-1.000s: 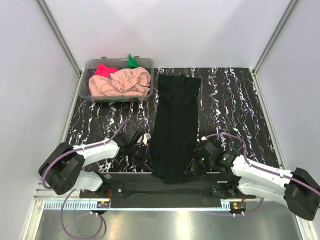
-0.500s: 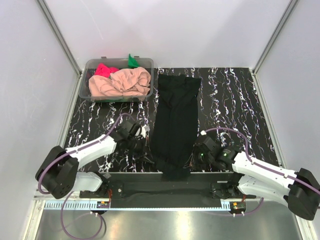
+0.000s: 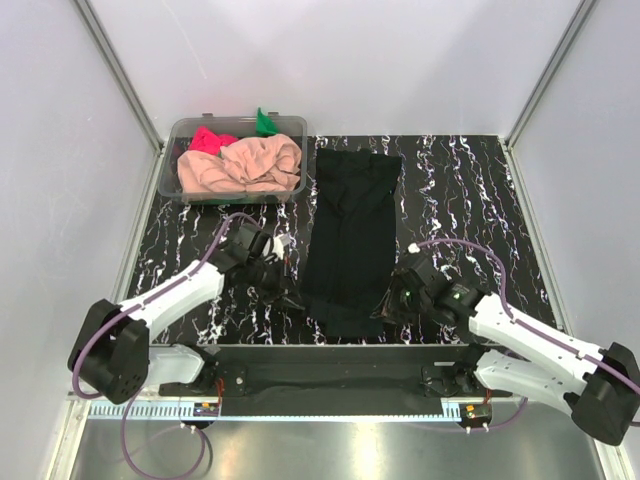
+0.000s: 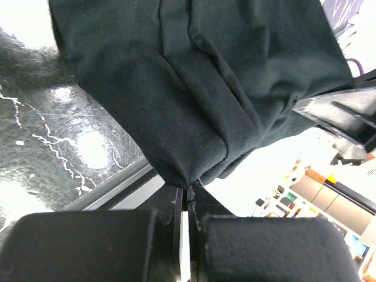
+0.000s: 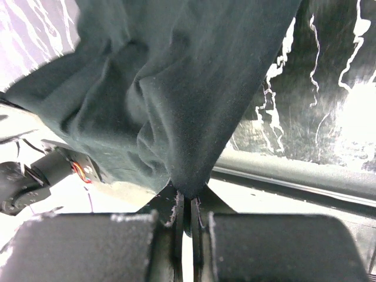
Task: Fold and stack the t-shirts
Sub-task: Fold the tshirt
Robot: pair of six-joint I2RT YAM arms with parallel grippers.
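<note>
The large black t-shirt (image 3: 350, 225) lies as a long narrow strip down the middle of the black marbled table (image 3: 470, 200). My left gripper (image 3: 296, 300) is shut on its near left edge, and the cloth (image 4: 194, 106) hangs from the closed jaws. My right gripper (image 3: 385, 308) is shut on its near right edge, with cloth (image 5: 176, 100) draped from the jaws. The near end of the shirt is lifted off the table. The peach-pink t-shirt (image 3: 245, 167), the pink-red t-shirt (image 3: 208, 139) and the green t-shirt (image 3: 264, 122) lie bunched in the clear tub (image 3: 170, 178).
The clear plastic tub stands at the back left of the table. A black bar (image 3: 330, 360) runs along the table's near edge, just below the shirt's lifted end. White walls and metal posts (image 3: 118, 72) close in the left, back and right sides.
Both grippers have moved away from the near edge toward the back, carrying the shirt's near end with them. The shirt's near edge has come off the front bar and the visible strip is shorter.
</note>
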